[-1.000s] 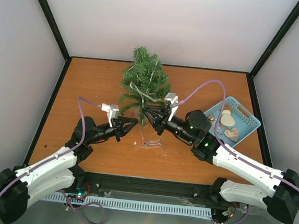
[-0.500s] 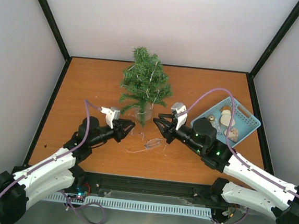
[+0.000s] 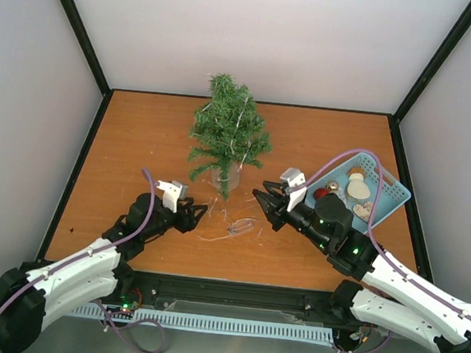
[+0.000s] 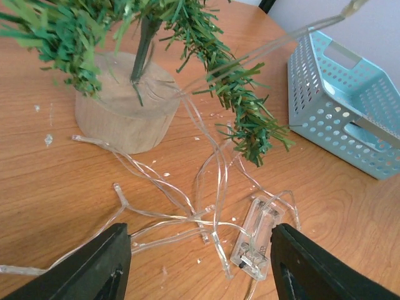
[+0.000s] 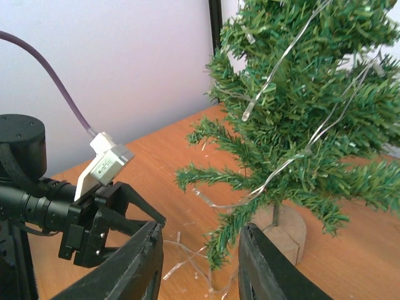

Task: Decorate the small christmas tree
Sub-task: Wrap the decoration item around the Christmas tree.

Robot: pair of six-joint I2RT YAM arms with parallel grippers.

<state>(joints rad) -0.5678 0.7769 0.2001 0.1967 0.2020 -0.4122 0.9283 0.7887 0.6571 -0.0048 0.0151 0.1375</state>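
The small christmas tree (image 3: 227, 134) stands on a round wooden base (image 4: 125, 109) at the back middle of the table, with a clear light string (image 5: 284, 59) draped over its branches. The string's loose end and its clear battery box (image 4: 255, 240) lie on the table in front of the tree. My left gripper (image 3: 198, 213) is open and raised just left of that tangle, its fingers (image 4: 94, 265) pointing toward the wires, holding nothing. My right gripper (image 3: 263, 202) is open and empty, right of the tree's base, its fingers (image 5: 134, 265) facing the lower branches.
A light blue perforated basket (image 3: 388, 175) with several ornaments (image 3: 357, 187) sits at the right, behind my right arm. White walls and black frame posts close in the table. Small white specks dot the wood near the base.
My left gripper has opened and drawn back toward the near left, leaving the wires on the table. My right gripper has pulled away from the tree's base to the right and opened wider.
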